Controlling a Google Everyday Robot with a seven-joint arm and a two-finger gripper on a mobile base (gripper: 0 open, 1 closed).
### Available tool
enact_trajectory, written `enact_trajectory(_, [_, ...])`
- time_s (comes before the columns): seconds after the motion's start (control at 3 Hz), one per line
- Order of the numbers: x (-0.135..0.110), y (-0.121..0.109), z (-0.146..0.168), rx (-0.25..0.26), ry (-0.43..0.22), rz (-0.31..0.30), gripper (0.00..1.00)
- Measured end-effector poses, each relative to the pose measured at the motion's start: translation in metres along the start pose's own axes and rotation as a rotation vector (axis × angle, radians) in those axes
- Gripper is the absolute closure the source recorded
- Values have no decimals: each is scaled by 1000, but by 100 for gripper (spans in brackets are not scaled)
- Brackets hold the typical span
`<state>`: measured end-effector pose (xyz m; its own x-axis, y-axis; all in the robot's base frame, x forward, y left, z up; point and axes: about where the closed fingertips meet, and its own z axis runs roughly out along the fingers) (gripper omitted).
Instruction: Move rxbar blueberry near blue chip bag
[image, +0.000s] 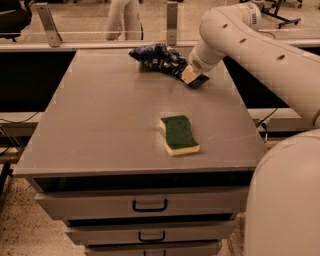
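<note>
The blue chip bag (156, 58), wrinkly and glossy, lies at the far middle of the grey table (100, 125). My gripper (190, 76) is low over the table at the bag's right end, with the white arm reaching in from the right. It is letting go of the rxbar blueberry (200, 81). Only the bar's dark navy end shows below and to the right of the gripper. The bar is right beside the bag, and I cannot tell whether they touch.
A green and yellow sponge (179, 134) lies on the table's near right part. Drawers with black handles (149, 205) sit under the front edge. A rail with two upright posts (172, 22) runs behind the table. My white body (285, 200) fills the lower right.
</note>
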<state>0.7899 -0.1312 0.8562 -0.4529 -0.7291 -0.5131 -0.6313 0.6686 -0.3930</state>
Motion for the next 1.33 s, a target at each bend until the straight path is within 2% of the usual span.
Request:
enact_trajectory(0.33, [-10,-1,1,-3,-12,-17,7])
enact_trajectory(0.67, [-20,-6,-8,10,-28,-34,0])
enact_trajectory(1.0, [-35,-9,-30,26,-59,-57,0])
enact_trajectory(1.33, [-42,-14,-73,21,-145,-60,0])
